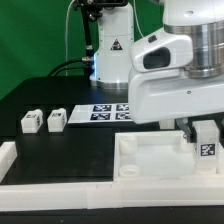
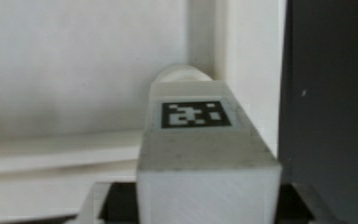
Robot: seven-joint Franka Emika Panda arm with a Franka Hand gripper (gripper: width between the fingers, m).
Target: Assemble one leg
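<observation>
One leg in end effector

I read the exterior view as a dial centred on the tray. At three o'clock my gripper, clamped on a leg, sits low at the tray's rim; I can't tell if leg and tray touch. The arm fills twelve to two, closing the way in from above there. At ten, two spare legs stand side by side. The marker board lies flat at eleven. Bare table at nine, between the spare legs and the tray, is open. A white rail bars seven to eight.
</observation>
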